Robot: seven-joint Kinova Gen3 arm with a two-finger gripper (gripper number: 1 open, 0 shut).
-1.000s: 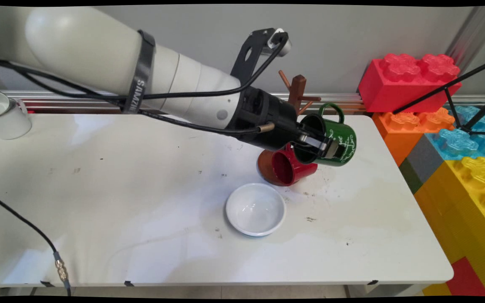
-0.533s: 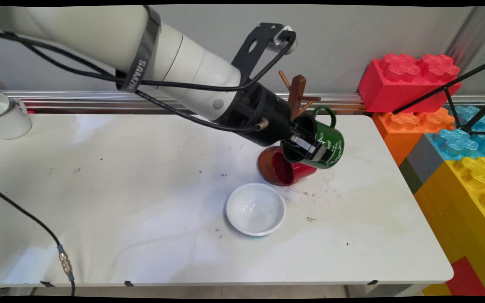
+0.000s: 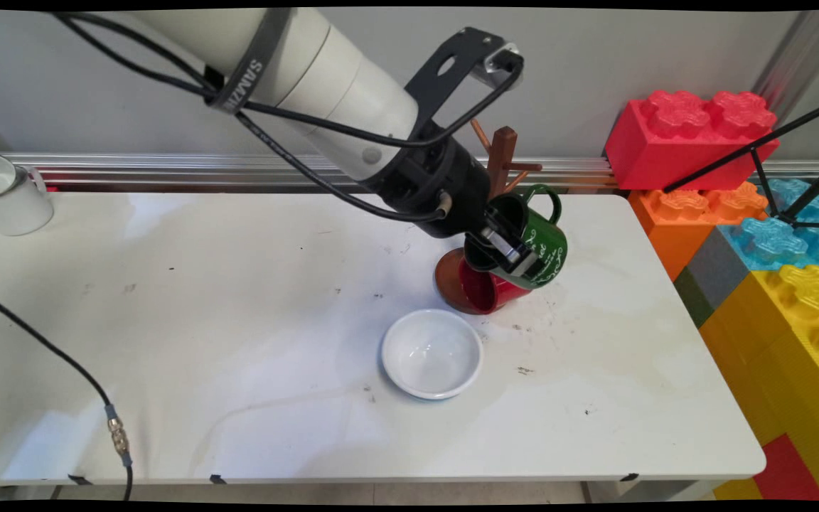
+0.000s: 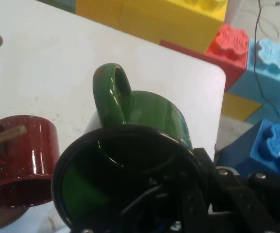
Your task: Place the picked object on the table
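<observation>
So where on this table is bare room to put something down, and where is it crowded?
The widest bare stretch lies between the white mug at the far left and the white bowl. The near right corner beside the toy bricks is also bare. It is crowded around the mug tree, where the gripper holds the green mug above the red mug.

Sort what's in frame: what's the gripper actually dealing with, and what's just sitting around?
In play:
gripper, shut on the green mug's rim
green mug, held tilted
red mug, hanging on the mug tree right beneath it
mug tree

Sitting around:
white bowl
white mug at the far left
toy blocks
</observation>
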